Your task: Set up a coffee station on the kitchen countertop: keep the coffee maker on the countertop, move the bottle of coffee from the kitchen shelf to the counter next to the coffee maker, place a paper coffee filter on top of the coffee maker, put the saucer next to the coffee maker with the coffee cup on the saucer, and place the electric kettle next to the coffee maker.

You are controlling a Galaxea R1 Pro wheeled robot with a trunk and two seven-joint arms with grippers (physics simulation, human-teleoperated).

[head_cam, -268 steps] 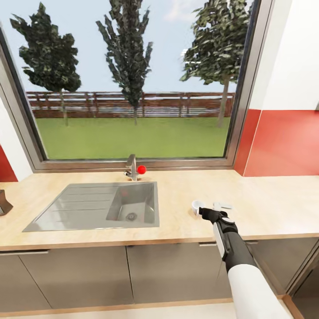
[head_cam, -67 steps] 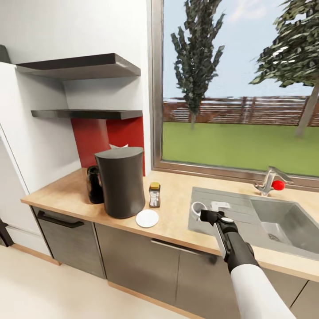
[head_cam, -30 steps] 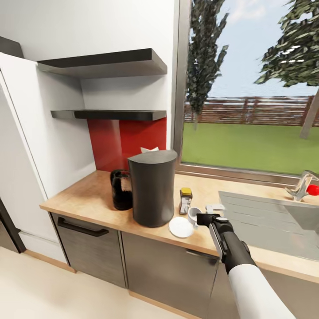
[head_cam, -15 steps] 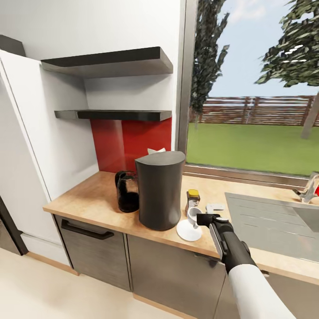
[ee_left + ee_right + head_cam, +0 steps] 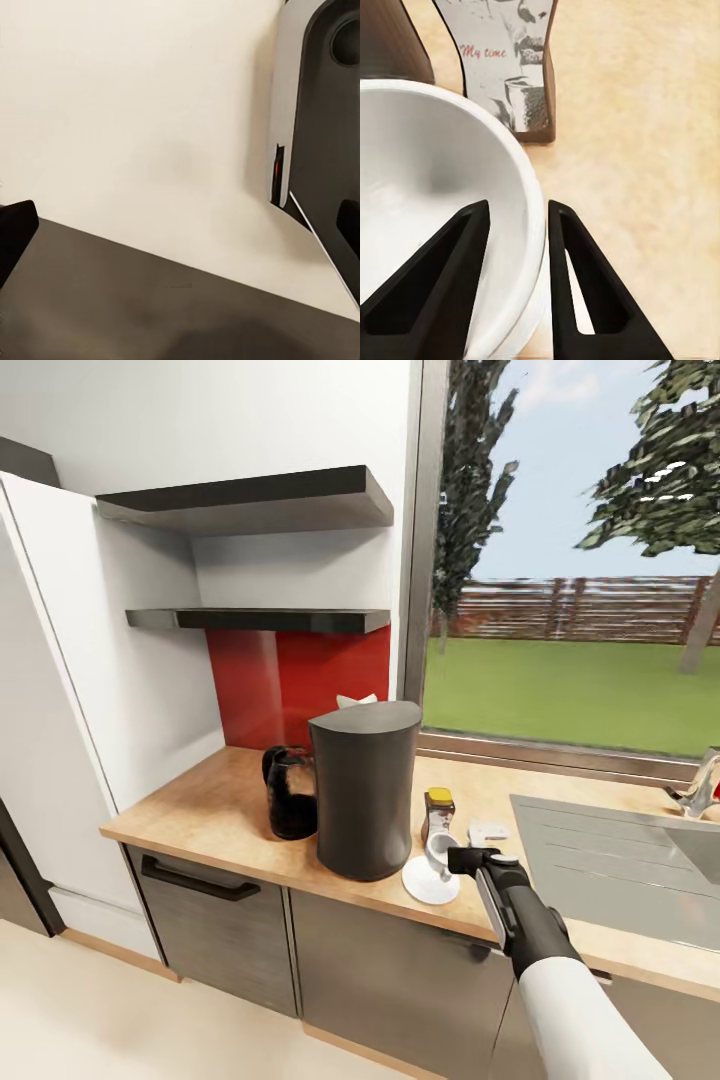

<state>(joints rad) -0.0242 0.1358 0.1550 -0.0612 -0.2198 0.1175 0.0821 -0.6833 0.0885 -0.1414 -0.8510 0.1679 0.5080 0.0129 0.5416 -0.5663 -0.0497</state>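
Your right gripper (image 5: 452,857) is clamped on the cup's (image 5: 438,849) rim, one finger inside. It hangs right over the saucer (image 5: 430,882), bottle (image 5: 514,67) just ahead, coffee maker (image 5: 363,788) beside. Can't tell on your left gripper.

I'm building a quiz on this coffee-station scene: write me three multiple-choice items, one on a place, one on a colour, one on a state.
1. Where does the electric kettle stand?
A. beside the coffee maker, on the side away from the window
B. in the sink
C. on a shelf

2. What colour is the cap of the bottle of coffee?
A. green
B. yellow-orange
C. blue

3. What does the right gripper hold?
A. nothing
B. the saucer
C. the coffee cup

Key: 1 A, it stands on the countertop beside the dark cylinder. 2 B, seen in the head view. 3 C, its fingers straddle the cup's wall.
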